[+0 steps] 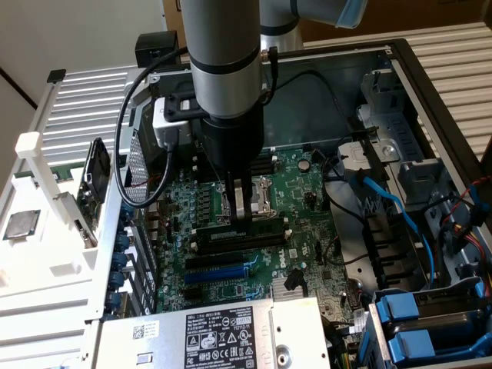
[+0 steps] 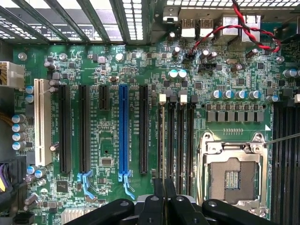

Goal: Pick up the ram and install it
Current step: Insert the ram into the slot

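My gripper (image 1: 241,219) hangs straight down over the motherboard (image 1: 307,200), beside the processor socket (image 2: 232,176). Its black fingers (image 2: 154,206) stand pressed almost together at the row of black memory slots (image 2: 182,140). The ram (image 2: 161,140) shows edge-on as a thin dark strip running out from between the fingertips along the slot nearest the blue expansion slot (image 2: 123,131). In the exterior view it is a long dark bar (image 1: 231,233) just under the fingertips. Whether it is seated in the slot I cannot tell.
The case wall (image 1: 430,100) and drive cage with blue cables (image 1: 384,200) rise on the exterior view's right. A power supply (image 1: 207,330) lies at the front. A white rack (image 1: 46,192) with a processor chip (image 1: 19,223) stands outside the case on the left.
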You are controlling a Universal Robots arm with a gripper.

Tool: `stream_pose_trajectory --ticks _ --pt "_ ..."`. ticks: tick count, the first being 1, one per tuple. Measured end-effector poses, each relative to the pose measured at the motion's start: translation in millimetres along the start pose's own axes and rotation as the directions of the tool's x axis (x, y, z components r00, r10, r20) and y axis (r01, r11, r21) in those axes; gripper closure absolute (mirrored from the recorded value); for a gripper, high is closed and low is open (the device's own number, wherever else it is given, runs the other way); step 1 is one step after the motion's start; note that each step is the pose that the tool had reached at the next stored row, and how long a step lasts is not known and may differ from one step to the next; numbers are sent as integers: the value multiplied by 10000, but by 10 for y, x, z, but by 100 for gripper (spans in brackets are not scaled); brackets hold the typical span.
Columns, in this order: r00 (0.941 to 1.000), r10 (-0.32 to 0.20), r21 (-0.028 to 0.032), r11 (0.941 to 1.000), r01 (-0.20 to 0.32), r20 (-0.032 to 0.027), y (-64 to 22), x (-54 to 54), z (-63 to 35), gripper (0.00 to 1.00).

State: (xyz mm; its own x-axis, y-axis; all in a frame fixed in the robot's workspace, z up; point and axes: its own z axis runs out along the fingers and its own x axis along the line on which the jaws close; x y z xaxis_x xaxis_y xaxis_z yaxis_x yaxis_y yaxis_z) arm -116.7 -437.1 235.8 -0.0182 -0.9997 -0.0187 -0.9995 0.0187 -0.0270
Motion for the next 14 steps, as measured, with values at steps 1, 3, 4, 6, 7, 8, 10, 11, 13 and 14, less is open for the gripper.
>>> stream_pose_trajectory --ticks 1,3,4,6,7,8,10,11,13,14 --pt "10000 4 0 10000 -4 2 0 0 0 88" --pt "10000 11 0 10000 -11 5 0 0 0 88" --pt "10000 12 0 10000 -12 5 0 4 0 88" --pt "10000 13 0 10000 -13 5 -1 7 0 88" --pt "10000 12 0 10000 -12 5 -2 7 0 88" --pt "10000 11 0 10000 -11 5 -4 8 0 88" --pt "10000 13 0 10000 -13 4 -5 8 1 88" --pt "10000 13 0 10000 -13 4 -5 8 1 88" --pt "10000 12 0 10000 -12 5 -5 8 5 88" --pt "10000 12 0 10000 -12 4 -5 8 8 88"
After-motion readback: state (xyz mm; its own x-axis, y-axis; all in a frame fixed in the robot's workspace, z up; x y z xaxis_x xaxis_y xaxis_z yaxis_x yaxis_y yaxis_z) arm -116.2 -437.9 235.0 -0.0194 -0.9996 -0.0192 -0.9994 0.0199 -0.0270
